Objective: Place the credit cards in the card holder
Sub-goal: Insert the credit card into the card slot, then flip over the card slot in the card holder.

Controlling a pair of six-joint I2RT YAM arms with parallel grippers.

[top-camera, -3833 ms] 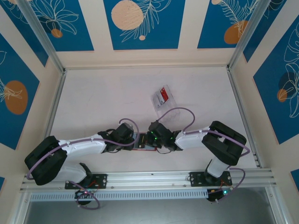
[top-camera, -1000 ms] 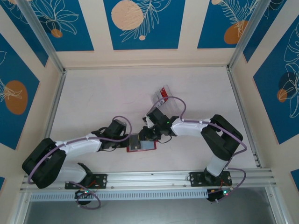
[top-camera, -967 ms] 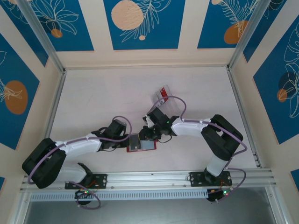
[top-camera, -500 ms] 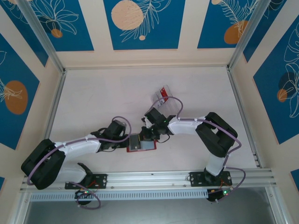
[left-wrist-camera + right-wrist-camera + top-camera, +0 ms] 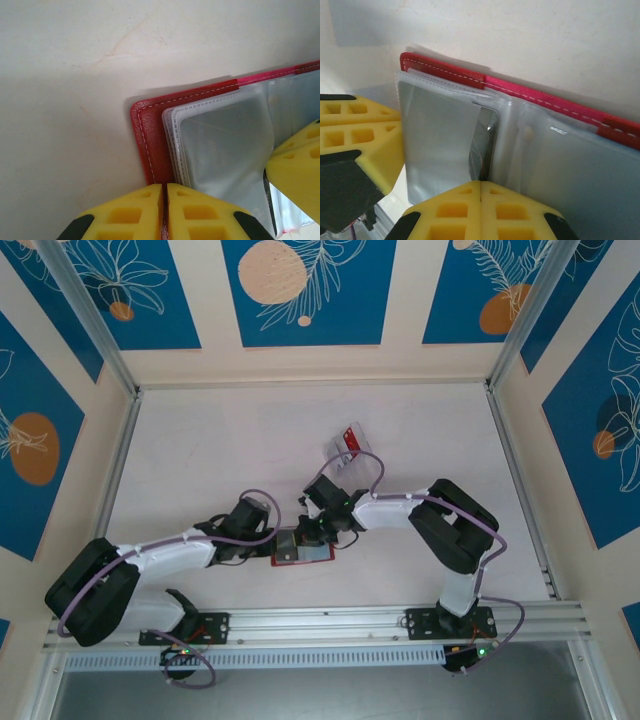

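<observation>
Pinching open card holder [image 5: 150,135] by its cover edge with left gripper [image 5: 164,192], pads pressed together; lying at 6 o'clock of table centre. Working black card [image 5: 484,142] into clear sleeve with right gripper [image 5: 481,192], pads closed; looks partly seated. Left to load: red card [image 5: 349,439] in tray [image 5: 358,462], 1 o'clock from holder.

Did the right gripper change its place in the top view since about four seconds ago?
Yes. The right gripper has moved slightly to the left.
</observation>
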